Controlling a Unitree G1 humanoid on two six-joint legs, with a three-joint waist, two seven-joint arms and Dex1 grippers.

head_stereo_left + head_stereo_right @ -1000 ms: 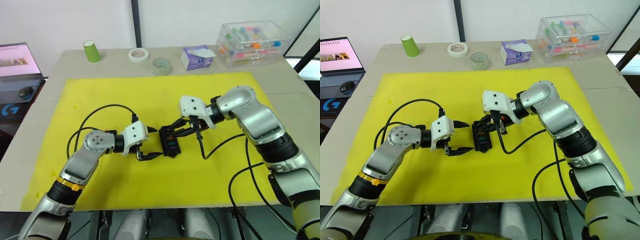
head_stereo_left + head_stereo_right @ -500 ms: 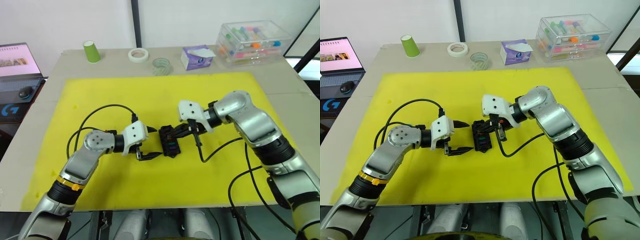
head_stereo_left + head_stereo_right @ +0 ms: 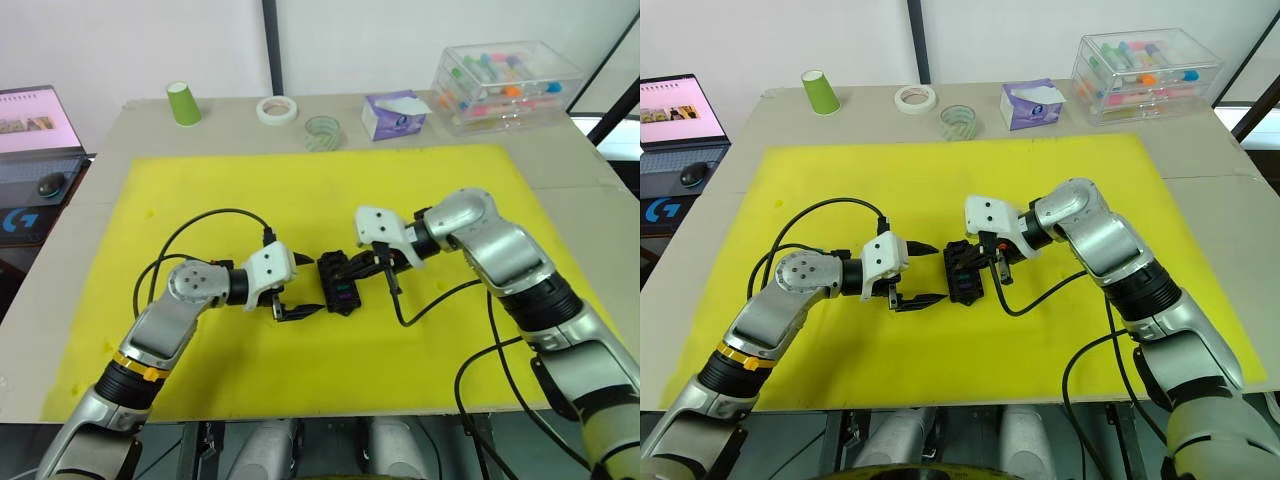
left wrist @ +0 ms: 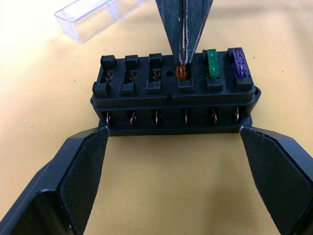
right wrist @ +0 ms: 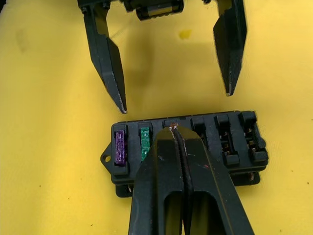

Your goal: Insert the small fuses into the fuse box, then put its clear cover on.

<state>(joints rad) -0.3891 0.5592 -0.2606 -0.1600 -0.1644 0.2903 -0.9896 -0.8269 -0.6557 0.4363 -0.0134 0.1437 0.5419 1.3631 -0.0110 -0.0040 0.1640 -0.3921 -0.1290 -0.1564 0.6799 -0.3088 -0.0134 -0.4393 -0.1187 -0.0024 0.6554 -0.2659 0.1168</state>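
A yellow mat point(image 3: 200, 190) covers the worktop point(image 3: 140, 125). At the mat's centre lies the black fuse box point(image 3: 338, 282), its row of slots running away from the robot. The left hand point(image 3: 296, 288) waits just beside the box's left side, fingers spread wide and empty. The right hand point(image 4: 183, 36) is directly over the box, fingers pinched shut on an orange fuse point(image 4: 181, 73), pressing it into the third slot beside a green fuse point(image 4: 211, 68) and a purple fuse point(image 4: 238, 62). Three slots remain empty. The clear cover point(image 4: 95, 17) lies just to the right of the box.
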